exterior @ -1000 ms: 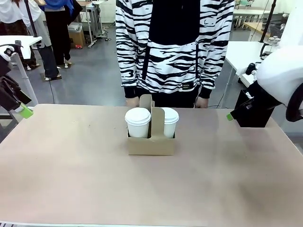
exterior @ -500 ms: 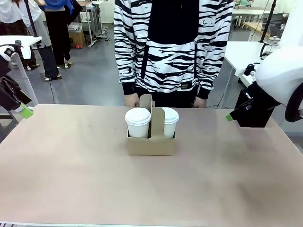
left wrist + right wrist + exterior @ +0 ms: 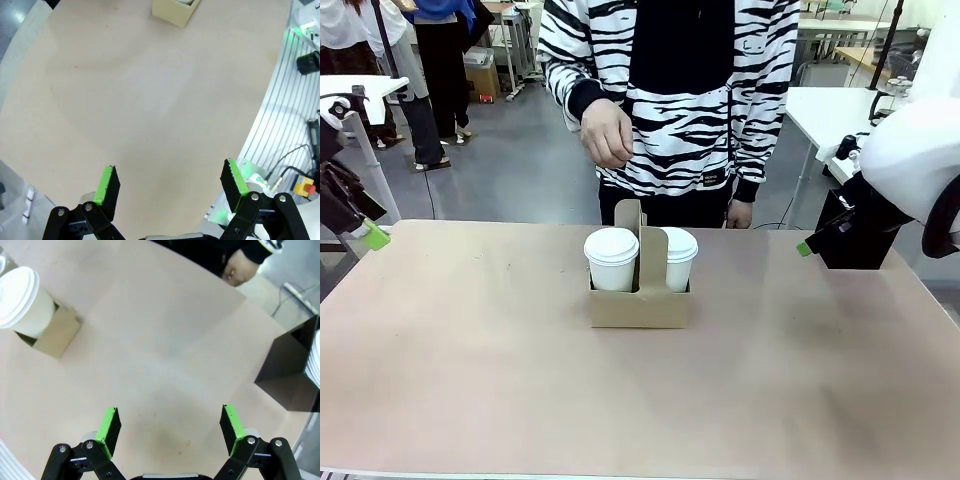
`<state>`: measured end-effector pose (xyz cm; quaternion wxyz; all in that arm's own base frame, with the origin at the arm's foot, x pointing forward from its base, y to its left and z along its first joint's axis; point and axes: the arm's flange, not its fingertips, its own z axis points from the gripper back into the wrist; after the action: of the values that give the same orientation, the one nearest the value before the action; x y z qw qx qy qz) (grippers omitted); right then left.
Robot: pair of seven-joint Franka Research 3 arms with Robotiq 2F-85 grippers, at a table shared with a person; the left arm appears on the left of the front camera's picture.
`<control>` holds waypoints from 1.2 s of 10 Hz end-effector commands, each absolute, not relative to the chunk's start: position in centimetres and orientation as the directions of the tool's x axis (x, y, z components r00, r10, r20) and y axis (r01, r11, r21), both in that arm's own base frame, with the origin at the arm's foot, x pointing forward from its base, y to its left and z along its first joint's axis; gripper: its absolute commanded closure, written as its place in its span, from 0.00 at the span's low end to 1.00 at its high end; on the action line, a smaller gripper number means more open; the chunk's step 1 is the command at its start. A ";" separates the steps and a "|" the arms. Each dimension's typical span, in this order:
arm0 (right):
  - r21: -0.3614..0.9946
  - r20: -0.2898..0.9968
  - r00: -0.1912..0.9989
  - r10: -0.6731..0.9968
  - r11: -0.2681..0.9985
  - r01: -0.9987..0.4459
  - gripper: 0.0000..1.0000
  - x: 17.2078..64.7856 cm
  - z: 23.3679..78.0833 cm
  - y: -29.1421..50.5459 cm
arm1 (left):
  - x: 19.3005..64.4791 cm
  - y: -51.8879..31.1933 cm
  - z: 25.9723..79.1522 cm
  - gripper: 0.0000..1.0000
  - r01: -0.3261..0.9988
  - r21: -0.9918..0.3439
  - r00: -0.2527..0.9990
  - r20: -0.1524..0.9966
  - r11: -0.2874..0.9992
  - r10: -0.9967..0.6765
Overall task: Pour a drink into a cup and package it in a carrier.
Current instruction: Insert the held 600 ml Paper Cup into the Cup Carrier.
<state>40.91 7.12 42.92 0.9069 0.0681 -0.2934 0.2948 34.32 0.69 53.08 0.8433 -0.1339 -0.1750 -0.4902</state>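
I'm seeing the carrier (image 3: 639, 292) sitting mid-tabletop (image 3: 470, 380), two lidded cups (image 3: 612, 259) slotted in, handle upright. Both my hands, left hand (image 3: 170, 190) and right hand (image 3: 170, 429), are hanging wide and empty, well apart from it on either side.

Front camera faces the person across the table (image 3: 470, 380); both wrist cameras look down, sharing the carrier (image 3: 640, 300).

The left gripper (image 3: 170, 187) is wide open at the far left. The right gripper (image 3: 170, 427) is wide open at the far right.
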 end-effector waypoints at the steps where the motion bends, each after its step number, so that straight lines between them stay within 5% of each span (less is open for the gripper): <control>1: -0.052 0.577 0.639 0.509 0.804 -0.593 0.00 40.9 42.7 6.9 | 34.3 0.5 53.2 0.00 0.867 -0.075 0.473 0.436 0.493 -0.766; 12: -0.052 0.577 0.639 0.509 0.804 -0.593 0.00 40.9 42.7 6.9 | 34.3 0.5 53.2 0.00 0.867 -0.075 0.473 0.436 0.493 -0.766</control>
<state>40.91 7.12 42.92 0.9068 0.0680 -0.2934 0.2950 34.32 0.70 53.08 0.8433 -0.1339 -0.1751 -0.4902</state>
